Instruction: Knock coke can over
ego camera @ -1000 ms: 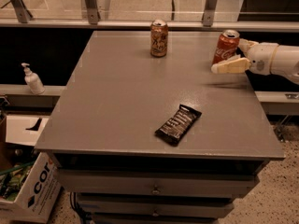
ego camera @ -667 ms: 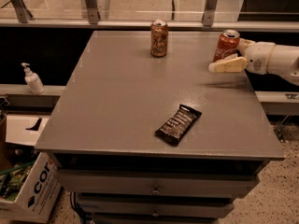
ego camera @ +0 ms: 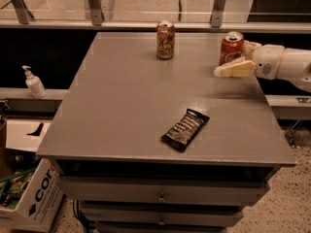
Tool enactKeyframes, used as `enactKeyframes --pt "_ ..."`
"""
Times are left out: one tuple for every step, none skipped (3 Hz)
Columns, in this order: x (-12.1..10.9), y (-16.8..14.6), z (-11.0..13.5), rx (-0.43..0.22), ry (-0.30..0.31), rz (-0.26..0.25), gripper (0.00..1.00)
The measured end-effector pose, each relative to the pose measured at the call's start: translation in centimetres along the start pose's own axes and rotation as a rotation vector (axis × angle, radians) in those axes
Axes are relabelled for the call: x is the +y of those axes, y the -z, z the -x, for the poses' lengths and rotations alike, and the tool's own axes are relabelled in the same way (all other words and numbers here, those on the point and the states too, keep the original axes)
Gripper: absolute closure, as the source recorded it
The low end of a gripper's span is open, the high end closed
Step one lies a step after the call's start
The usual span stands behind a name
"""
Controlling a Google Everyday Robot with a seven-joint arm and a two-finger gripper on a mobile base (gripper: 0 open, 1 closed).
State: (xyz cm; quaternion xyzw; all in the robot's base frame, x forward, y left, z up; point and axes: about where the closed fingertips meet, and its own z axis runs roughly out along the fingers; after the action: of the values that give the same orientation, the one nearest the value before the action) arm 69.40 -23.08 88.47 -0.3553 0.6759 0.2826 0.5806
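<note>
Currently, the coke can (ego camera: 231,46) is being seen standing upright near the far right corner of the table (ego camera: 121,106), close to the right edge. The gripper (ego camera: 232,61) is being reached in over the right edge, and its jaws are being held spread. One pale finger (ego camera: 233,70) is being laid across the near side of the can, low by its base, while the other finger (ego camera: 249,47) is being shown only partly, just beside the can's right side. Whether either finger is touching the can cannot be told. A gold patterned can (ego camera: 165,40) is being left upright by the far edge, near its middle, well apart from the gripper. A dark snack wrapper (ego camera: 185,129) is being left flat toward the near edge, right of the middle.
</note>
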Motion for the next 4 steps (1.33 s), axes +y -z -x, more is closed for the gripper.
enactKeyframes --pt "3.4 0.7 2.9 -0.059 0.013 0.083 0.00" --pt "6.9 1.8 5.3 -0.104 0.022 0.167 0.00" --pt "9.0 2.5 6.2 -0.111 0.039 0.210 0.00" --pt "9.3 2.9 6.1 -0.109 0.064 0.215 0.00"
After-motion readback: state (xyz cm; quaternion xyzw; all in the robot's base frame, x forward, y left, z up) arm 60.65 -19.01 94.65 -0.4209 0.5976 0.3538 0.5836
